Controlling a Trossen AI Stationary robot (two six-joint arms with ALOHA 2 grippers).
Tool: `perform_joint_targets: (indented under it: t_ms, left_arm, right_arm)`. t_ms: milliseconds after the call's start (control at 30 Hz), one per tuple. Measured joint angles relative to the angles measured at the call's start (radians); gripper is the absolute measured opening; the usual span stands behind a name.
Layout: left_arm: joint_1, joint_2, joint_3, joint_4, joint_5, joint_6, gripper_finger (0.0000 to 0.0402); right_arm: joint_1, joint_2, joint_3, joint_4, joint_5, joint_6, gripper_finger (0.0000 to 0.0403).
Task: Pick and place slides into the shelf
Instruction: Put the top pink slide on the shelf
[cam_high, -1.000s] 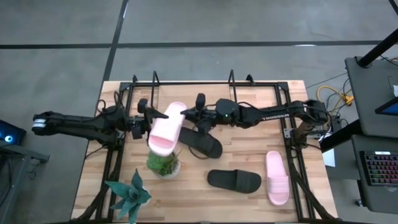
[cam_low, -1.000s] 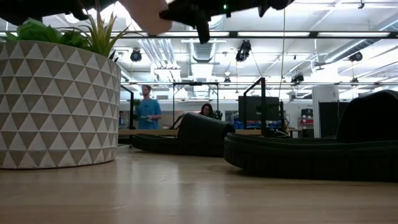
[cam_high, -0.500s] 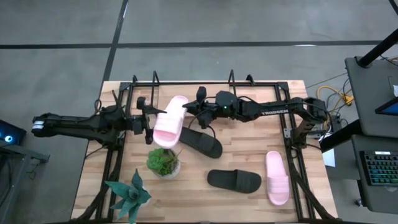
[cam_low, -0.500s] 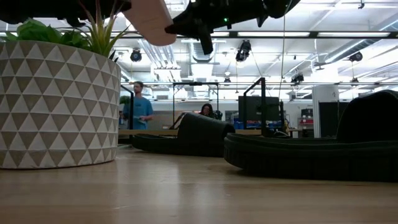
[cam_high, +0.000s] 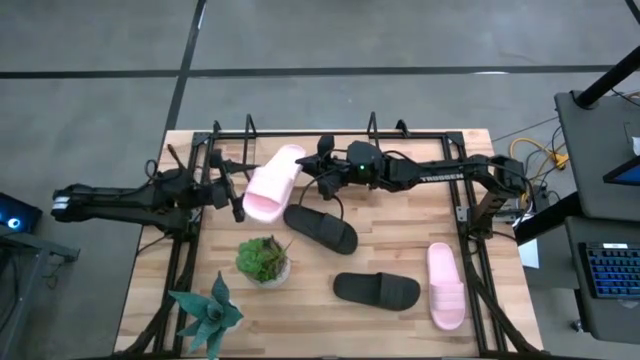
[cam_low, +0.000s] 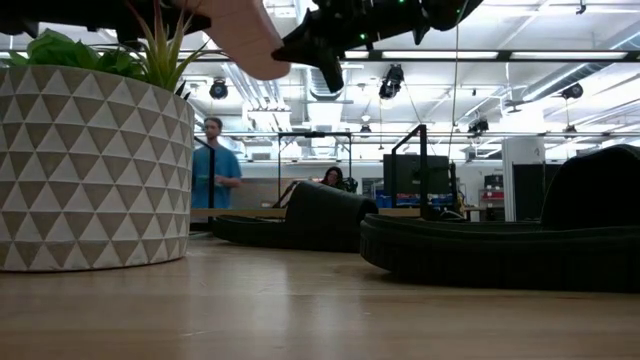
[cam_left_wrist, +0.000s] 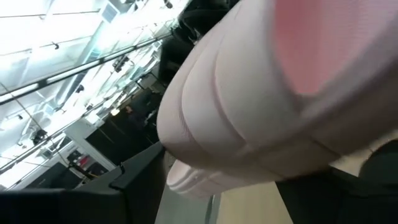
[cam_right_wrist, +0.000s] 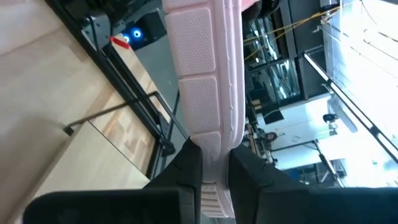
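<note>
Right tool (cam_high: 308, 180) reaches in from 3 o'clock, pinching the pink slide's (cam_high: 272, 183) edge, held tilted in the air just in front of the shelf (cam_high: 310, 135). Left tool (cam_high: 232, 190) comes from 9 o'clock, fingers spread around the slide's other side. Black slide (cam_high: 320, 228) lies on the tabletop (cam_high: 400, 235) just at 5 o'clock; potted plant (cam_high: 263, 260) at 6.

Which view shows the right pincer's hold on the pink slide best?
The right wrist view: the right pincer clamps the pink slide's sole edge. The high view shows only its outline; the low view crops it; the left wrist view shows only its strap.
</note>
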Motion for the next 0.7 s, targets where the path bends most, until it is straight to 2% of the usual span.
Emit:
perform_joint_targets:
  t_ms: [333,700]
  left_arm:
    - [-0.002,-0.082,0.002,-0.015,-0.039,0.045,0.0256]
    - [-0.001,-0.150,0.000,-0.074,-0.049,0.050,0.0256]
  right_arm:
    - [-0.020,-0.005,0.011,-0.005,0.039,-0.003,0.0040]
    - [-0.081,-0.043,0.011,-0.045,0.032,-0.003,0.0040]
